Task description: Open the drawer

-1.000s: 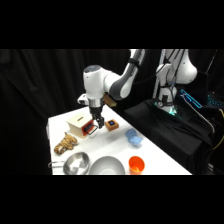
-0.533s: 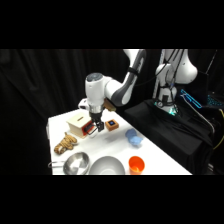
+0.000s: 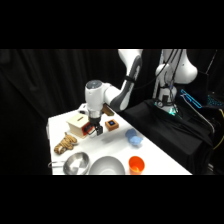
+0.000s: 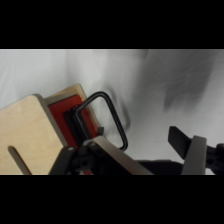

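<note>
The drawer (image 3: 87, 131) shows its red front at the right end of a small pale wooden box (image 3: 79, 123) on the table's left half. In the wrist view the red panel (image 4: 70, 114) carries a dark loop handle (image 4: 111, 116) that sticks out to the right of the box (image 4: 25, 137). My gripper (image 3: 95, 128) hangs right in front of the drawer and is open. Its left finger (image 4: 107, 152) covers part of the handle. The right finger (image 4: 181, 140) stands well off to the side, and the handle's outer bar lies between the two (image 4: 136, 141).
A tiny wooden block with a blue top (image 3: 111, 124) stands just right of the gripper. A blue cloth (image 3: 132, 137), an orange cup (image 3: 136, 164), two metal bowls (image 3: 75, 163) (image 3: 107, 167) and a brown braided item (image 3: 65, 145) lie nearer the front edge.
The gripper has come down a little and closer to the drawer's front. The box and the other things have not moved.
</note>
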Controlling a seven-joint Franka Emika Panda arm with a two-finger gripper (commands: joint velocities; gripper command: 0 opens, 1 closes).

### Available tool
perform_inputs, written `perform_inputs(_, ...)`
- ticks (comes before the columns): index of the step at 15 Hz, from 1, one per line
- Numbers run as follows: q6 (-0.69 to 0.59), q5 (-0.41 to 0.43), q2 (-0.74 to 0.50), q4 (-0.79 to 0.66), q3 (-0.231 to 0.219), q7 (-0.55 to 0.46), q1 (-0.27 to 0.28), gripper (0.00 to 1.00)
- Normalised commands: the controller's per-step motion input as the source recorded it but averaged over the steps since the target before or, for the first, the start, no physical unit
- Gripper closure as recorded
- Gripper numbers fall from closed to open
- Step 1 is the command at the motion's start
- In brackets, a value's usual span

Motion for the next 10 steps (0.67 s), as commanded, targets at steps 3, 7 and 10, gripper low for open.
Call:
perform_inputs(3,0.17,-0.002,0.19,0.18,-0.098,-0.03,0.05,0.0)
perform_inputs(7,0.14,0.022,0.17,0.17,-0.085,-0.07,0.032,0.0)
perform_inputs(10,0.12,0.074,0.14,0.14,-0.025,-0.12,0.01,0.0)
